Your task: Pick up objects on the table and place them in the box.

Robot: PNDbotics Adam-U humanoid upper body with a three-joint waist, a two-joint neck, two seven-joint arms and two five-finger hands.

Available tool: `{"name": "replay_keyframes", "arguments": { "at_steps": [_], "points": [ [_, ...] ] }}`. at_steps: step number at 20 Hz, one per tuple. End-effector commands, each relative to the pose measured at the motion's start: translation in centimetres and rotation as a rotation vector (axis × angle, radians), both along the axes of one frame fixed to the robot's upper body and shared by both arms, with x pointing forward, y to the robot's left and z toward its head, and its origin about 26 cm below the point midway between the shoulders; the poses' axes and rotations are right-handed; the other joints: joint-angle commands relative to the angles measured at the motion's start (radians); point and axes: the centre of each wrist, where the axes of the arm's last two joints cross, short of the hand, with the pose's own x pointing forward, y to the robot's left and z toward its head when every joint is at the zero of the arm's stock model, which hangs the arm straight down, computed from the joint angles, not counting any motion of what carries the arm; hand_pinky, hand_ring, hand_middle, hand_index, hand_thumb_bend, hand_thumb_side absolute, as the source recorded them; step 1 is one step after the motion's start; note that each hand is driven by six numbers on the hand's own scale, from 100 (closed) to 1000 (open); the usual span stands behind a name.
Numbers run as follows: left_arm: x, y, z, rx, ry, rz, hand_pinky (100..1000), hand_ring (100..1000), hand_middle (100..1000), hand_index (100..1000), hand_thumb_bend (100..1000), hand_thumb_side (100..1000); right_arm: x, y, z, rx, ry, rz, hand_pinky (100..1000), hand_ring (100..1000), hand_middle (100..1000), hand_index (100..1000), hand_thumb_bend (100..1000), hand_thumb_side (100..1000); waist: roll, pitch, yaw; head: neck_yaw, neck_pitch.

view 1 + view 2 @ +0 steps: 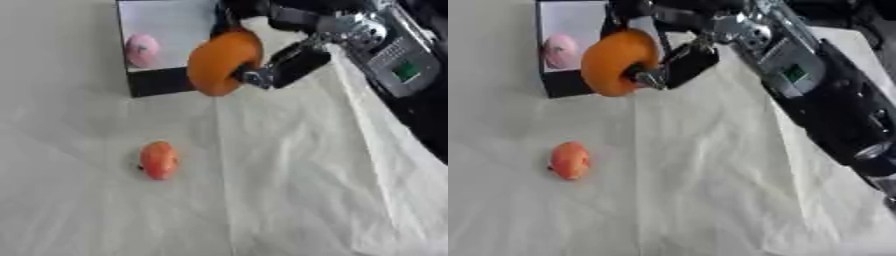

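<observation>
robot test setup, table draped in wrinkled white cloth (pixel 306 190), black-walled box (pixel 157 82), humanoid arm (pixel 824 100)

Right arm stretched forward, hand closed around a round orange object

The black-and-silver right arm (pixel 815 95) comes in from the right side and reaches diagonally toward the upper left. Its right hand (pixel 280 67) sits at the end of the arm, thumb and fingers curled round a round orange ball-like object (pixel 223 62), which lies on the hand's left, held clear of the surface. The left hand shows in neither view.
</observation>
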Motion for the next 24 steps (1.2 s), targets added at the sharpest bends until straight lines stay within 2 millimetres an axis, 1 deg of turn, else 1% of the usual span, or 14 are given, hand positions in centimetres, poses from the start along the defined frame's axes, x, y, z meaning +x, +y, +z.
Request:
{"name": "replay_keyframes", "arguments": {
  "at_steps": [1,4,8,10,13,14,16,18,21,24],
  "points": [
    [0.0,0.4,1.2,0.033,-0.029,-0.001,883,836,782,769,100,604,1.0,-1.9,2.4,0.027,-0.018,-0.079,781,545,472,651,100,149,0.022,-0.016,0.004,-0.012,-0.001],
    [0.2,0.2,1.4,0.039,-0.035,-0.011,884,836,782,769,100,603,2.6,-2.9,3.4,0.047,-0.026,-0.130,784,549,473,651,100,151,0.021,-0.008,0.012,-0.021,-0.004],
    [0.5,-0.1,2.0,0.038,-0.056,-0.029,884,836,782,770,100,603,5.3,-4.5,4.4,0.074,-0.040,-0.187,786,550,471,649,100,143,0.017,0.007,0.032,-0.039,-0.022],
    [0.7,-0.3,2.4,0.039,-0.068,-0.040,884,836,782,769,100,603,6.6,-5.4,4.5,0.091,-0.047,-0.214,791,547,467,644,100,126,0.013,0.015,0.048,-0.056,-0.033],
    [0.9,-0.5,2.8,0.040,-0.083,-0.052,885,837,782,769,100,603,8.4,-6.8,4.4,0.098,-0.048,-0.260,790,552,470,646,100,142,0.005,0.030,0.074,-0.078,-0.048],
    [0.9,-0.6,2.9,0.040,-0.086,-0.055,885,837,782,769,100,604,8.9,-7.2,4.2,0.095,-0.048,-0.274,790,551,469,646,100,142,0.002,0.035,0.083,-0.083,-0.054],
    [1.0,-0.8,3.1,0.039,-0.093,-0.062,886,837,782,769,100,604,9.7,-7.7,3.7,0.081,-0.051,-0.302,786,558,474,649,100,172,-0.004,0.044,0.097,-0.091,-0.064],
    [1.1,-0.9,3.3,0.039,-0.098,-0.069,886,837,782,769,100,605,10.5,-7.9,2.9,0.058,-0.056,-0.326,784,559,474,648,100,180,-0.008,0.050,0.108,-0.099,-0.068],
    [1.2,-1.0,3.3,0.038,-0.096,-0.073,887,837,783,769,100,606,11.4,-7.8,1.6,0.019,-0.064,-0.339,781,563,477,650,100,202,-0.012,0.055,0.116,-0.108,-0.070],
    [1.2,-1.1,3.3,0.036,-0.097,-0.078,887,837,783,768,100,606,12.2,-7.2,0.2,-0.023,-0.058,-0.337,779,568,481,652,100,220,-0.014,0.058,0.122,-0.118,-0.069]
  ]
}}
